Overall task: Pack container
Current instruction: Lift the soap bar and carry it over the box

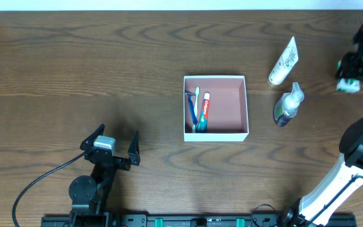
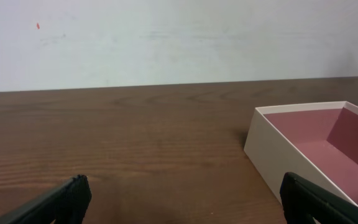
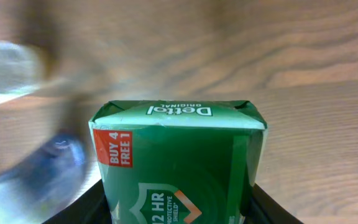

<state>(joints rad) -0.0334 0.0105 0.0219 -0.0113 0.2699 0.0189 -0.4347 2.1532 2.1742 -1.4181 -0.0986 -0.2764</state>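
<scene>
The container (image 1: 244, 107), a shallow white-walled box with a pink inside, sits at the table's middle and holds a blue razor, a green toothbrush and a red-and-white toothpaste tube (image 1: 204, 111); its left corner shows in the left wrist view (image 2: 272, 149). My right gripper (image 1: 351, 77) is at the far right edge, shut on a green Dettol soap packet (image 3: 179, 168), whose end shows overhead (image 1: 348, 86). My left gripper (image 1: 114, 149) is open and empty, well left of the container; it also shows in the left wrist view (image 2: 182, 199).
A white tube (image 1: 284, 60) lies right of the container. A clear pump bottle with dark liquid (image 1: 287, 105) lies below it, blurred at the left of the right wrist view (image 3: 23, 168). A black cable (image 1: 36, 183) runs at front left.
</scene>
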